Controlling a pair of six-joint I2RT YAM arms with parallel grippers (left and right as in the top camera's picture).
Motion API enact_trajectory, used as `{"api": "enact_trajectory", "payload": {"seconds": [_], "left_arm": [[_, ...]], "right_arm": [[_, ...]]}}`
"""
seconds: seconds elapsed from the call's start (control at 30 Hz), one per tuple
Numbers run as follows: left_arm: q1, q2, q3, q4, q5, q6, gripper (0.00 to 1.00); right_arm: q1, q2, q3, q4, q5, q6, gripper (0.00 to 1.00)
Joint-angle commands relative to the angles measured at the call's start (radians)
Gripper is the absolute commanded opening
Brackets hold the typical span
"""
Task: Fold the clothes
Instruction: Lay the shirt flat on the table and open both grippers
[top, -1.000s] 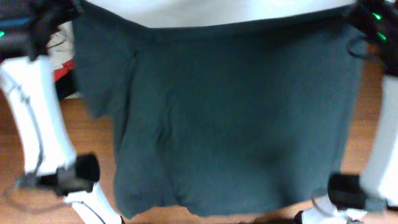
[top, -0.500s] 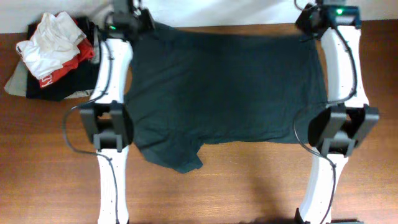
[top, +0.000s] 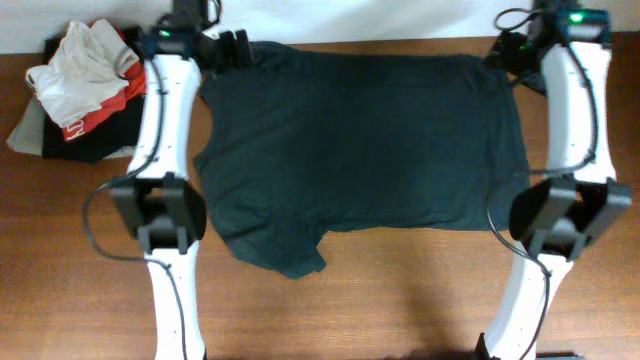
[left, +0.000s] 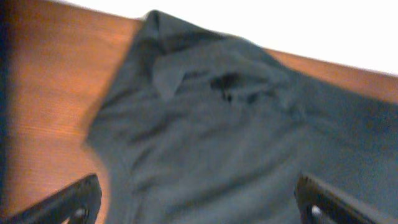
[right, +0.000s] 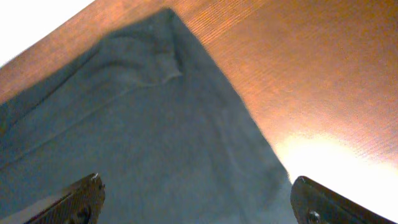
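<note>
A dark teal T-shirt (top: 360, 140) lies spread flat on the wooden table (top: 400, 300), with one part sticking out at its near left corner (top: 290, 255). My left gripper (top: 236, 48) hovers open over the shirt's far left corner, which is crumpled (left: 230, 81). Its fingertips (left: 81, 198) stand wide apart with nothing between them, the left gripper (left: 199, 205) above the cloth. At the far right corner my right gripper (top: 508, 52) is open too. That corner (right: 155, 56) lies flat with a small wrinkle, the right gripper (right: 198, 202) above it and empty.
A pile of other clothes (top: 85, 85), white, red and dark, sits at the table's far left corner. A white wall (top: 350, 18) runs behind the far edge. Both arms reach in from the table's near edge.
A second ago the shirt hung lifted close under the camera; it now lies flat on the table. Both grippers opened and let go of its far corners.
</note>
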Motion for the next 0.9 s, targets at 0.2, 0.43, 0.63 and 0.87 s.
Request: {"api": "enact_trajectory", "payload": {"seconds": [0.2,0.43,0.63,0.87], "left_arm": [[0.014,-0.278,0.045,-0.425,0.003,0.032,0.99],[0.019,-0.399,0.045,-0.550,-0.003,0.021,0.99],[0.009,-0.502,0.036,-0.609,0.001,0.012,0.99],[-0.031,-0.677,-0.061,-0.609,-0.007,0.012,0.99]], "right_arm": [[-0.011,-0.233,0.034,-0.246,-0.171,0.024,0.99],[-0.008,-0.379,0.021,-0.380,-0.183,0.090,0.99],[0.031,-0.451,-0.008,-0.380,-0.225,0.092,0.99],[0.067,-0.558,-0.236,-0.380,-0.173,0.145,0.99]]}}
